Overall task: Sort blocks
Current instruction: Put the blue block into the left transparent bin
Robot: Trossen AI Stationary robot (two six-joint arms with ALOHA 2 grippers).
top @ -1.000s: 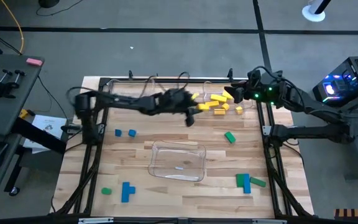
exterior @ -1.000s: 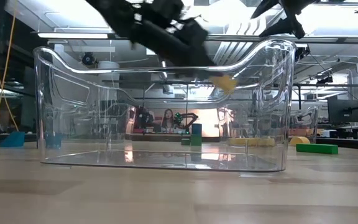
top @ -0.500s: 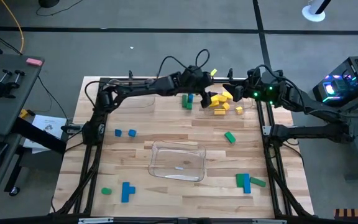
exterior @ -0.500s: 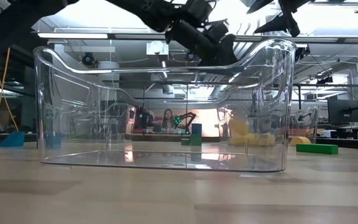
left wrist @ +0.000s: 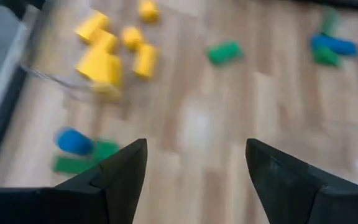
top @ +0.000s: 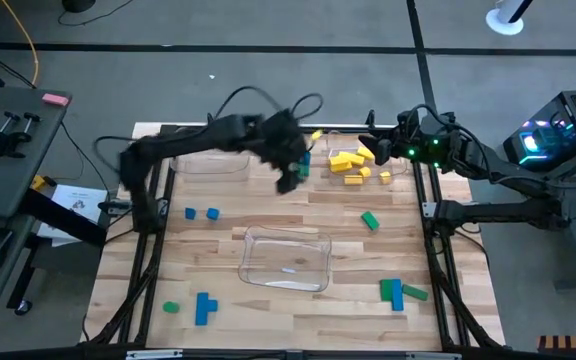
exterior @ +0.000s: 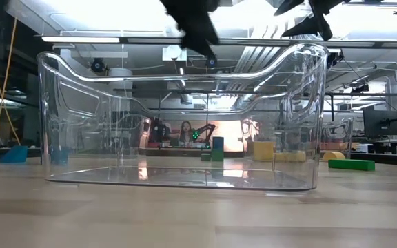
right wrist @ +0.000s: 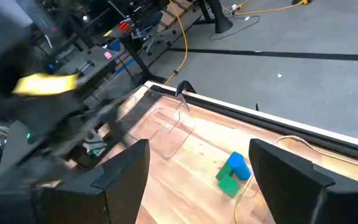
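Several yellow blocks (top: 348,163) lie heaped in a clear tray (top: 398,157) at the far right; they also show in the left wrist view (left wrist: 107,53). A blue block and a green block (top: 303,162) lie together just left of that tray. Other blue and green blocks are scattered over the table: two blue ones (top: 201,213), a green one (top: 370,220), and a green and blue group (top: 396,292). My left gripper (top: 288,180) hangs open and empty above the table's middle, its fingers apart (left wrist: 194,180). My right gripper (top: 371,140) waits open at the far right (right wrist: 197,180).
An empty clear tray (top: 286,262) stands in the table's middle and fills the low view (exterior: 178,117). Another clear tray (top: 213,160) sits at the far left. A blue cross-shaped block (top: 205,307) and a green block (top: 171,307) lie near the front left.
My left gripper carried a yellow block toward the far right tray and let go of it; the block dropped among the yellow ones. The gripper has since swung back toward the table's middle, empty. My right arm has kept still.
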